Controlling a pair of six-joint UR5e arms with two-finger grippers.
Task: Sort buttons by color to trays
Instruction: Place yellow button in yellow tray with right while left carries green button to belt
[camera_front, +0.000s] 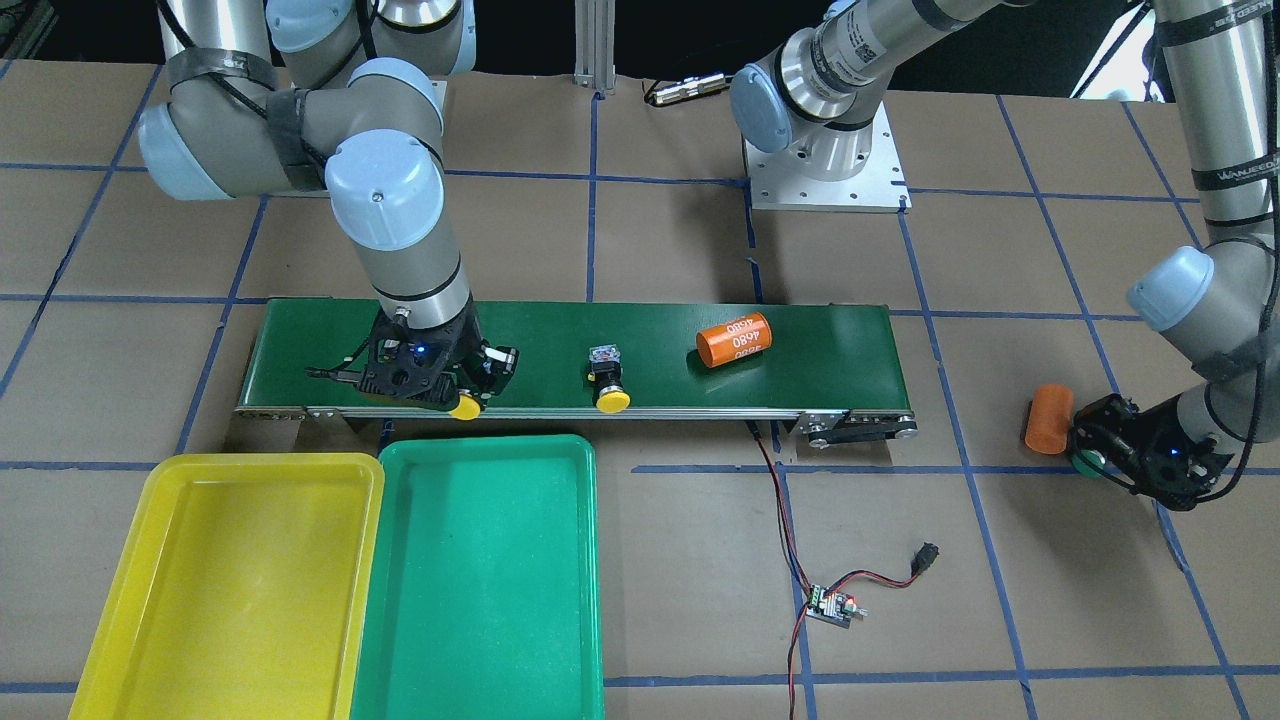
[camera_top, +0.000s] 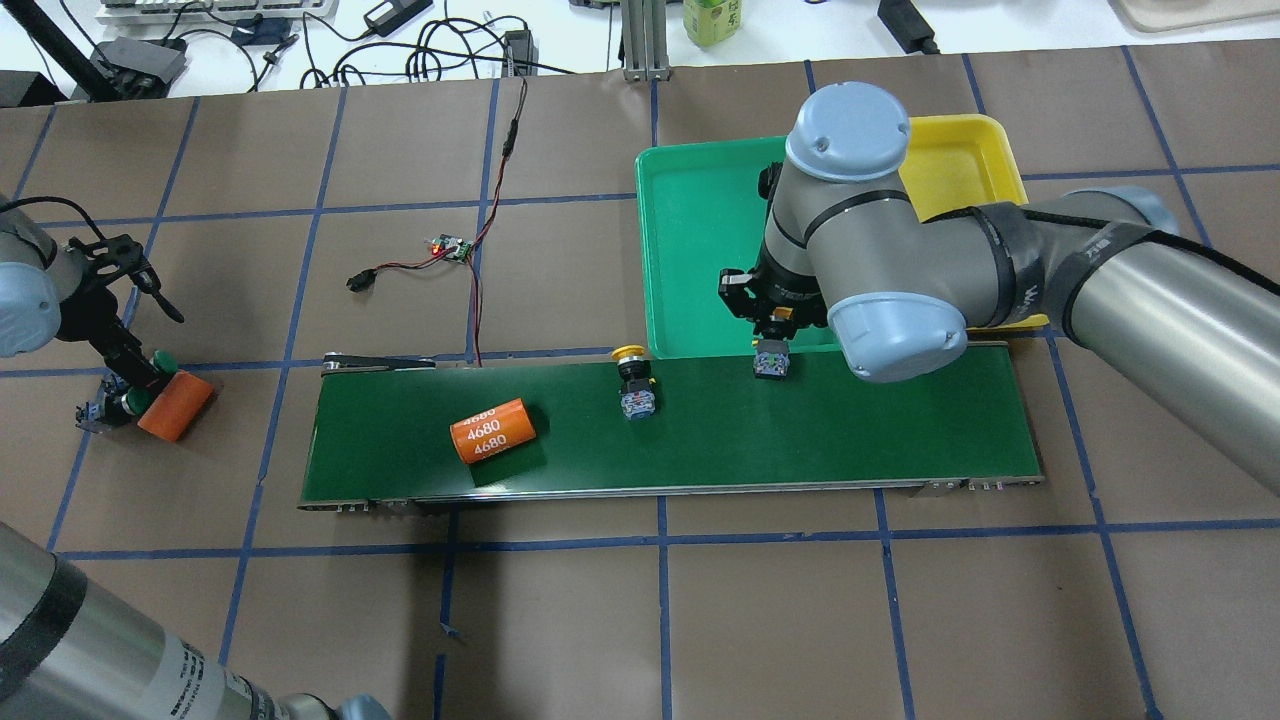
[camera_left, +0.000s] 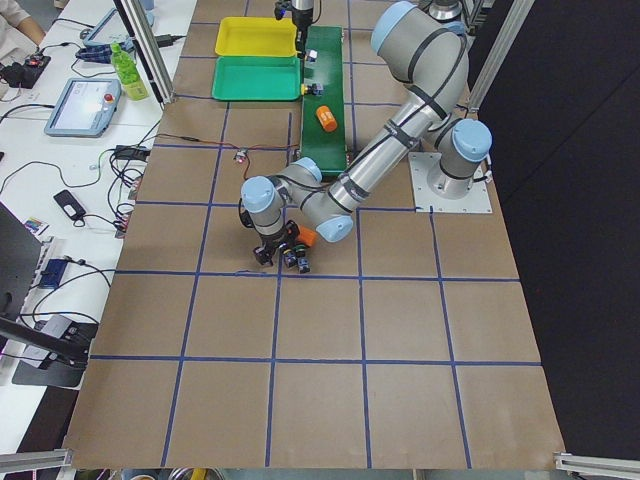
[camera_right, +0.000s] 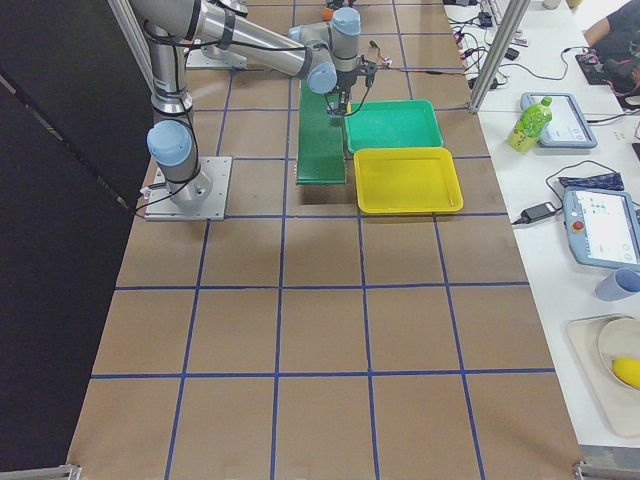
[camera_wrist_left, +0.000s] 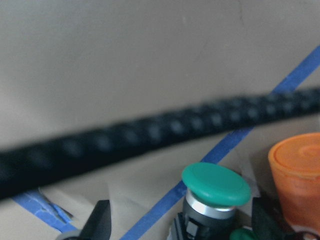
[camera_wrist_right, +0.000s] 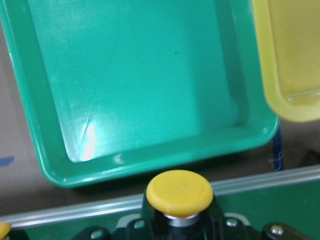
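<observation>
My right gripper (camera_front: 452, 395) is over the trays' side of the belt, shut on a yellow button (camera_front: 464, 406). In the right wrist view the yellow cap (camera_wrist_right: 180, 192) sits between the jaws, facing the green tray (camera_wrist_right: 50, 150). A second yellow button (camera_front: 612, 399) lies on the belt. My left gripper (camera_front: 1088, 452) is off the belt's end, open, with its fingers (camera_wrist_left: 100, 222) on either side of a green button (camera_wrist_left: 216, 184). Another green button (camera_wrist_left: 242, 235) barely shows beside it. The yellow tray (camera_front: 110, 640) and green tray (camera_front: 590, 600) sit side by side.
An orange cylinder marked 4680 (camera_front: 735, 338) lies on the dark-green conveyor belt (camera_front: 850, 345). A plain orange cylinder (camera_front: 1048, 418) lies right against the left gripper. A small circuit board with wires (camera_front: 832, 605) sits on the table in front of the belt.
</observation>
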